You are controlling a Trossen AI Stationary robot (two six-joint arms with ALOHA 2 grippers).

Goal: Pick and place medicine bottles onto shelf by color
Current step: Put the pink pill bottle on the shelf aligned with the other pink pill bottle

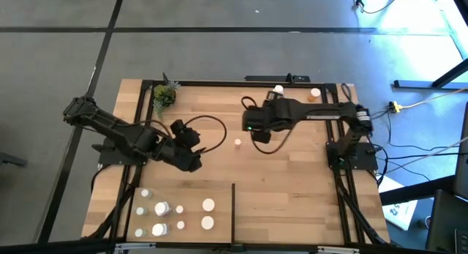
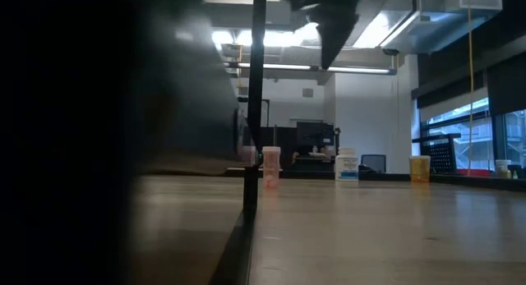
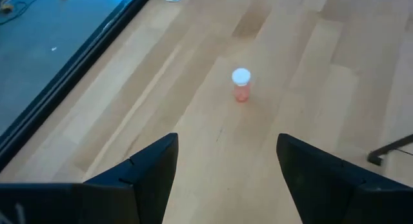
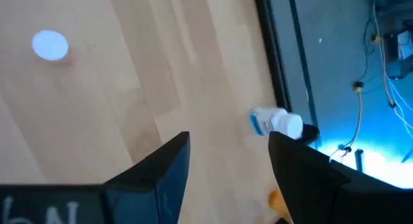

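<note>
The medicine bottles are spread over the light-wood shelf [image 1: 292, 203], the planked top framed in black bars. A small pinkish-orange bottle [image 1: 238, 143] with a white cap stands upright alone near the middle of the planks, between the two arms; the left wrist view shows it [image 3: 241, 85] ahead of that arm's fingers, and the low view shows it [image 2: 270, 165] just beside the thin black divider strip [image 1: 233, 212]. A cluster of white-capped bottles [image 1: 162, 208] stands in the near-left corner, to the left of the divider. At the far edge a white-capped bottle [image 1: 278, 89] stands close to the right arm, and an orange bottle [image 1: 314, 95] stands nearer the far-right corner. The right wrist view shows a white bottle with a blue label [image 4: 276, 122] at the black frame bar. A small potted plant [image 1: 164, 95] sits in the far-left corner.

The left gripper [image 1: 191, 162] hangs over the left half of the planks, jaws spread wide and holding nothing. The right gripper [image 1: 261, 135] hangs just right of the pinkish-orange bottle, jaws likewise wide apart and empty.
</note>
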